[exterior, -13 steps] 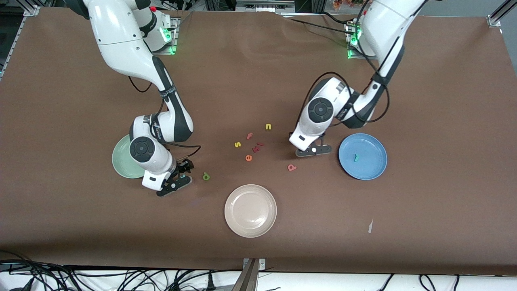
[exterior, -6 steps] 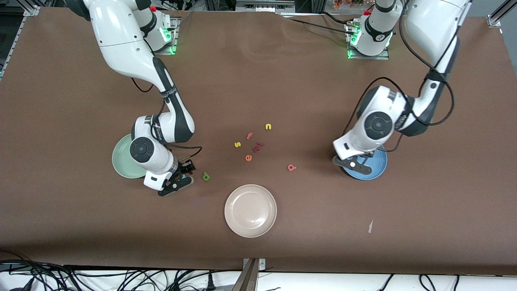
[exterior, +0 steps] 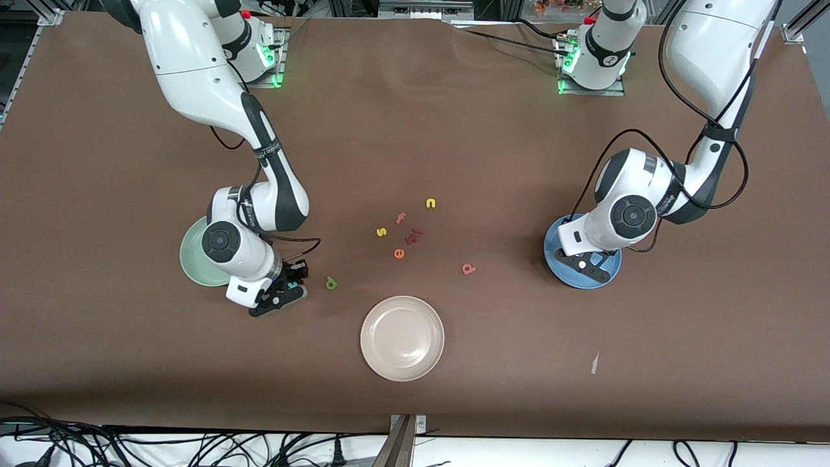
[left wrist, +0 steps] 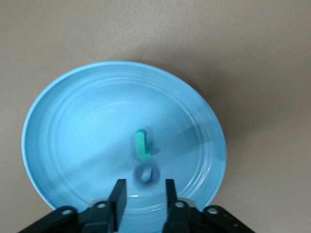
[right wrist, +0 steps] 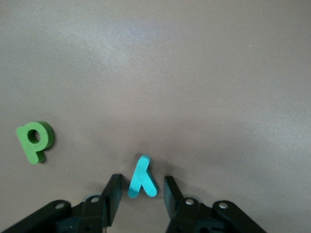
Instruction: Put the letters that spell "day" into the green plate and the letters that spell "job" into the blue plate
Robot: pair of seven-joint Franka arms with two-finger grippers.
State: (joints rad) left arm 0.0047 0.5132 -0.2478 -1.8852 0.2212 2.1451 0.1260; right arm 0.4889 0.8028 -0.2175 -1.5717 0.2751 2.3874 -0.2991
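Note:
My left gripper [exterior: 587, 267] [left wrist: 143, 187] hangs open over the blue plate [exterior: 609, 267] [left wrist: 63, 121]. Nothing is between its fingers. A teal "j" [left wrist: 141, 145] lies in that plate, and the blue ring "o" [left wrist: 146, 173] shows blurred just beside it. My right gripper [exterior: 288, 285] [right wrist: 142, 187] is down at the table beside the green plate [exterior: 191, 259]. Its fingers straddle the light-blue "y" [right wrist: 142, 178] with a gap on each side. The dark green "d" [exterior: 331, 283] [right wrist: 34, 141] lies close by. A pink "p" [exterior: 469, 268] lies between the letter cluster and the blue plate.
A beige-white plate [exterior: 402, 337] sits nearer the camera at mid-table. Loose letters lie in the middle: yellow "s" [exterior: 381, 231], yellow "n" [exterior: 430, 203], pink "f" [exterior: 401, 218], orange "e" [exterior: 399, 253] and red pieces [exterior: 414, 235]. A white scrap [exterior: 594, 363] lies near the front.
My left arm swung from the table's middle to over the blue plate and opened, letting the blue "o" go. My right gripper's fingers narrowed around the "y".

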